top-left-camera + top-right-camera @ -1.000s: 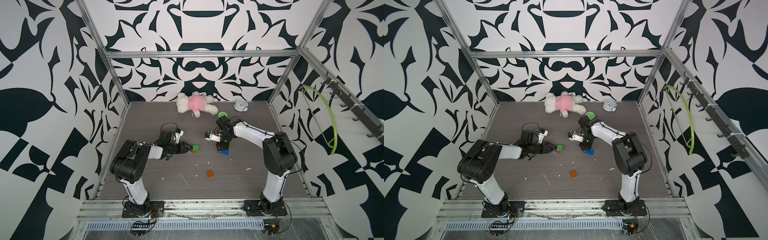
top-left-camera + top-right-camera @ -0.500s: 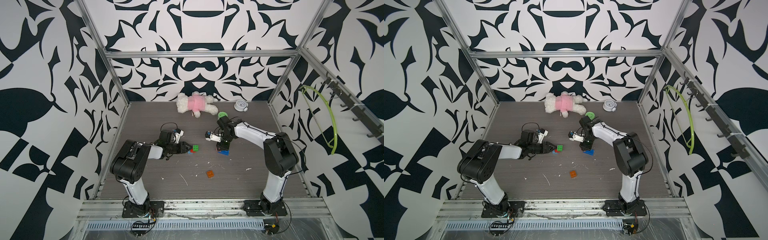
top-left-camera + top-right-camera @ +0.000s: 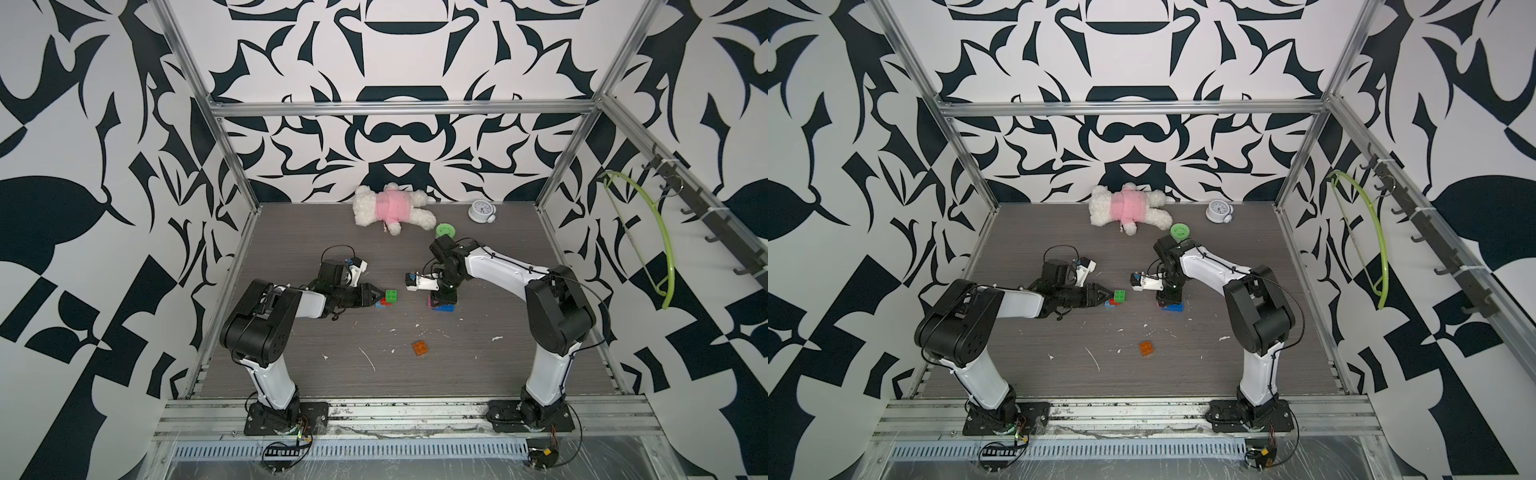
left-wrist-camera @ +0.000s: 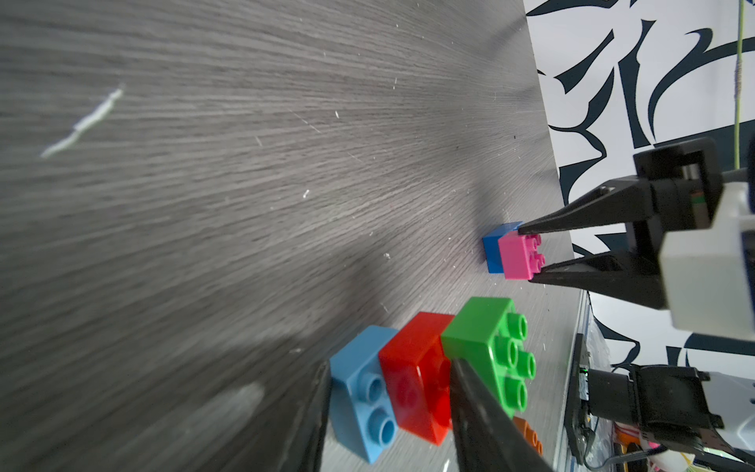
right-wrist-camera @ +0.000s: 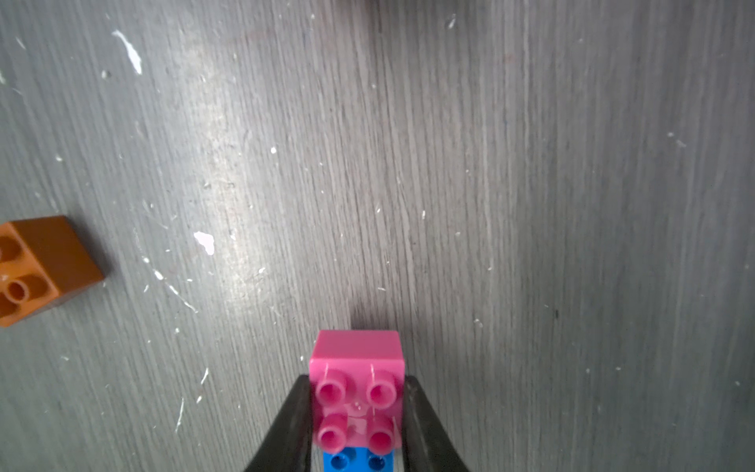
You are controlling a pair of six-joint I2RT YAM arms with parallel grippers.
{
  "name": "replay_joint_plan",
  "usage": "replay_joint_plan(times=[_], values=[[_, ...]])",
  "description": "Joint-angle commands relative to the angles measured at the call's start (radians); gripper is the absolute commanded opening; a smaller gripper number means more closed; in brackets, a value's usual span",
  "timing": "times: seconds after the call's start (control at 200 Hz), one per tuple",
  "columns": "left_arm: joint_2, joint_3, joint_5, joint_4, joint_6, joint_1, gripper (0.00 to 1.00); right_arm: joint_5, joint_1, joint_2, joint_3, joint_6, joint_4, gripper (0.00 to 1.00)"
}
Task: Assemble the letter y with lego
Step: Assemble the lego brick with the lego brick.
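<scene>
The lego lies in two joined groups and one loose brick; no letter y is in view. A light blue brick, a red brick and a green brick form a stack standing upright in steps. My left gripper is shut across its light blue and red end. In both top views the green brick shows just past the left gripper. My right gripper is shut on the pink brick, which sits on the darker blue brick on the floor. The orange brick lies alone nearer the front.
A white teddy bear in pink, a small clock and a green round tub stand near the back wall. A green hanger hangs on the right wall. White scraps dot the grey floor.
</scene>
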Motion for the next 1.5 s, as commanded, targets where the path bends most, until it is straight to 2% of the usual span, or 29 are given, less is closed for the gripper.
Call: replay_joint_plan(times=[0.0,0.335,0.63,0.9,1.16,1.32,1.495], values=[[0.051,-0.038,-0.101,-0.155,0.028,0.007,0.5,0.033,0.005,0.078,-0.037,-0.004,-0.058,0.03],[0.054,-0.037,-0.099,-0.154,0.028,0.007,0.5,0.036,0.002,0.068,-0.027,-0.01,-0.056,0.07],[0.051,-0.036,-0.101,-0.155,0.029,0.007,0.5,0.018,0.003,0.033,0.005,0.003,-0.037,0.21],[0.051,-0.038,-0.104,-0.156,0.031,0.007,0.5,0.04,0.002,-0.049,0.0,0.023,0.002,0.4],[0.052,-0.037,-0.103,-0.156,0.03,0.007,0.49,0.075,0.017,-0.189,-0.008,0.043,0.009,0.46],[0.049,-0.038,-0.104,-0.157,0.032,0.007,0.5,0.121,0.073,-0.313,-0.057,0.03,-0.005,0.47],[0.052,-0.037,-0.103,-0.156,0.03,0.007,0.49,0.161,0.218,-0.443,-0.2,-0.046,0.002,0.48]])
